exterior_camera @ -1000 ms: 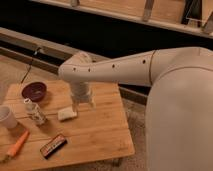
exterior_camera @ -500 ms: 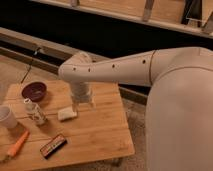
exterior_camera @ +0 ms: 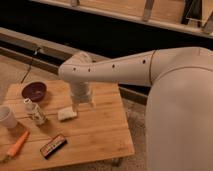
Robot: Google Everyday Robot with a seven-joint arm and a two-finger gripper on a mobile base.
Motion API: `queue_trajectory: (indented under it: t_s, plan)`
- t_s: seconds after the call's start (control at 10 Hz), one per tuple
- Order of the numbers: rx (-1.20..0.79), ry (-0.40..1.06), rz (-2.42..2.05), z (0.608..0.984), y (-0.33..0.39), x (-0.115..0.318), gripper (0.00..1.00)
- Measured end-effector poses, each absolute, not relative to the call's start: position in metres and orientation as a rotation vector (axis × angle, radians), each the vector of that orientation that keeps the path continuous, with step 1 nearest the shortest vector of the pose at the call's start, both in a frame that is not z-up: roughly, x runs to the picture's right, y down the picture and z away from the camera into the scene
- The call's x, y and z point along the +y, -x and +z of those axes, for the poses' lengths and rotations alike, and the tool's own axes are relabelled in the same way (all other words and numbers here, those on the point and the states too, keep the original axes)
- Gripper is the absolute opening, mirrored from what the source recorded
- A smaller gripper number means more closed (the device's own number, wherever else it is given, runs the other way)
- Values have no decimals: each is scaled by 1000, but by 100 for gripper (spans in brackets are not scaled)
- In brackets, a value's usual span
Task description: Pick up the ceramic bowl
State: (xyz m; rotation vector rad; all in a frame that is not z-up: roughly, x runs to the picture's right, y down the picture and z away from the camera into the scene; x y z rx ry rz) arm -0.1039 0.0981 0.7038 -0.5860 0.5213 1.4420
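Camera view looks down on a wooden table [exterior_camera: 100, 135], where the ceramic bowl [exterior_camera: 34, 91] sits near the far left corner: small, round and shallow, a glossy dark maroon-purple, empty and upright. The gripper [exterior_camera: 83, 105] hangs from the white arm [exterior_camera: 115, 69] over the middle of the table, well apart from the bowl and just beside a pale block [exterior_camera: 67, 114], its fingers spread and holding nothing. Nearer the front left lie a whitish cup [exterior_camera: 6, 117], a small bottle [exterior_camera: 34, 112], a carrot [exterior_camera: 17, 144] and a dark snack bar [exterior_camera: 53, 145].
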Motion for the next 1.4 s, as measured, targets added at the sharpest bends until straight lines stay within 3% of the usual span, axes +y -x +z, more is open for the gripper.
queue_trajectory:
  t_s: [0.7,1.4]
  plan:
    - [518,583,1440,704,104,98,65]
    - [361,485,1258,710,159,60,65]
